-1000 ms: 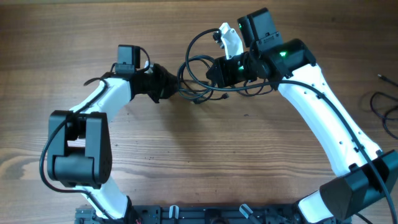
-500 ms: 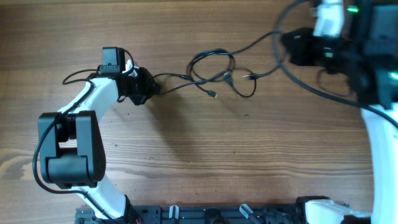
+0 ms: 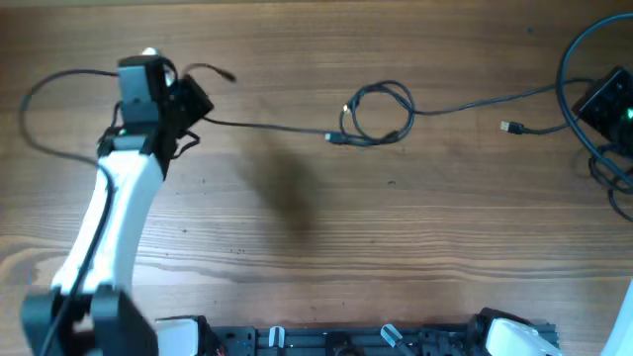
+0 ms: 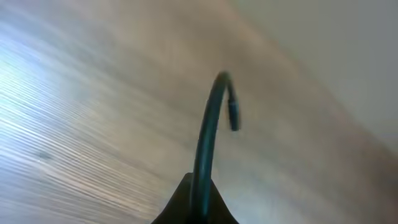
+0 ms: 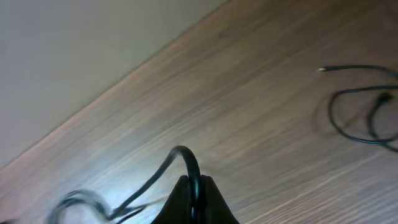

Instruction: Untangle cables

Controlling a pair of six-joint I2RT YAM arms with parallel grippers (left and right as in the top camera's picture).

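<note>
Cables (image 3: 267,128) lie stretched across the wooden worktop (image 3: 316,247), strung out between the two arms. Left pincer (image 3: 194,102) is at far left of the overhead view, closed and clamped on one cord. In the left wrist view its fingers (image 4: 177,210) pinch tight on that cord. A short tail (image 4: 208,124) arches up out of the grip and ends in a small plug (image 4: 233,115), blurred. The overhead view shows the same tail sticking out up-right of the pincer.

From the left pincer a single strand runs right, nearly straight, to a small loop (image 3: 409,111) near worktop centre. A dark lump (image 3: 334,136) sits at the loop's lower left edge; can't tell if it is a knot or a plug. Past the loop the cord carries on right and upward toward the right pincer (image 3: 603,99) at the frame edge.

Right pincer is closed and gripping a cord. In the right wrist view a black cord (image 5: 186,158) is wedged between the closed fingertips (image 5: 214,208), bends over and trails off left. A free metal-tipped end (image 3: 511,127) hangs from the right pincer on a short tail of cord. More thin cord coils (image 3: 596,166) lie below the right pincer, partly cut off by the frame. The loop also shows far off in the right wrist view.
</note>
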